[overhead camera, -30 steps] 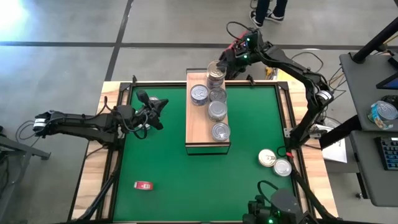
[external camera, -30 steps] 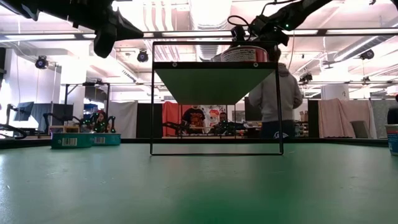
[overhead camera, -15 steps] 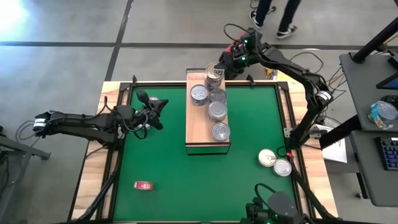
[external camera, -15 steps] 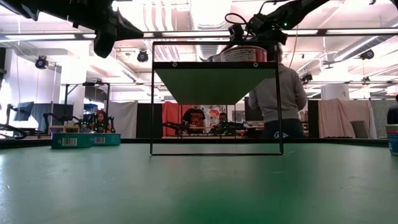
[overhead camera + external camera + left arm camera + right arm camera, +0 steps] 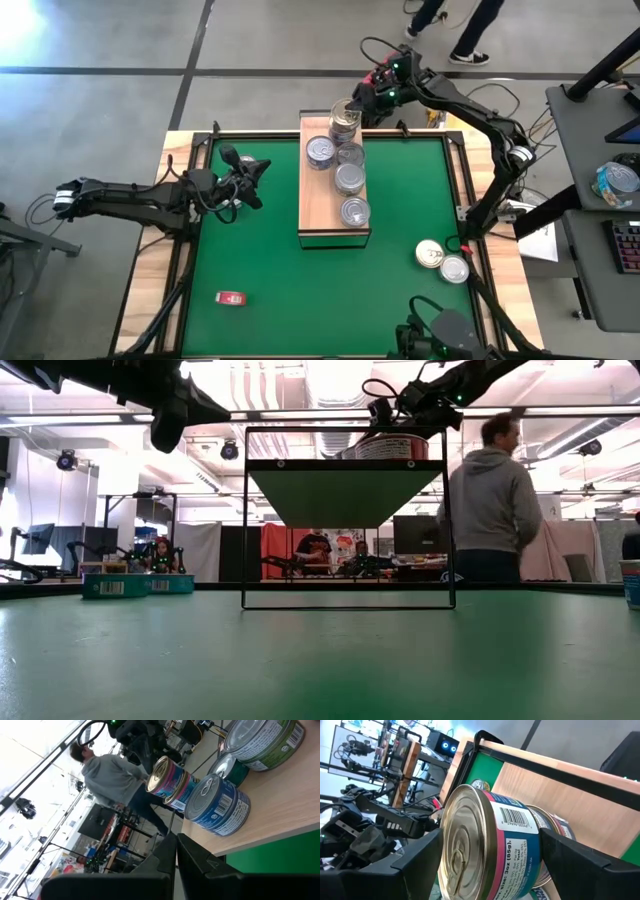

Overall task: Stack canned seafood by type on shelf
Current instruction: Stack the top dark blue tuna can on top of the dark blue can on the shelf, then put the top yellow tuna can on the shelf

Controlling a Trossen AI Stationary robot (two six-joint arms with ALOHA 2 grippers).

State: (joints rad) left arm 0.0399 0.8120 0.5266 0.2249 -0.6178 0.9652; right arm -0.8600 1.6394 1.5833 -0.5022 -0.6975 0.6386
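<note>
The shelf (image 5: pixel 320 215) is a light-wood board raised over the green mat. Several tins of canned seafood stand in a row along it (image 5: pixel 350 178). At its far end a gold-lidded tin with a pink and blue label (image 5: pixel 500 840) stands on a like tin (image 5: pixel 184 796). My right gripper (image 5: pixel 490 832) reaches in from the far right and is shut on this top tin (image 5: pixel 344 110). My left gripper (image 5: pixel 258 185) hovers shut left of the shelf, holding nothing. Two more tins (image 5: pixel 430 253) (image 5: pixel 455 269) rest on the mat near the right edge. My right gripper has the top tin between its two fingers (image 5: pixel 427 860), and the tin fills the gap from one finger to the other. The fingers come from the table's far right, slanting down. The fingers hide the touching spots. The tin stands upright on the tin below (image 5: pixel 184 796).
A small red flat object (image 5: pixel 231 297) lies on the mat near the front left. The shelf's dark frame (image 5: pixel 345 463) stands above the mat on thin legs. A person walks in the room behind the table (image 5: pixel 495 490).
Both arms and the tins have kept their places. The person behind the table has walked toward the right.
</note>
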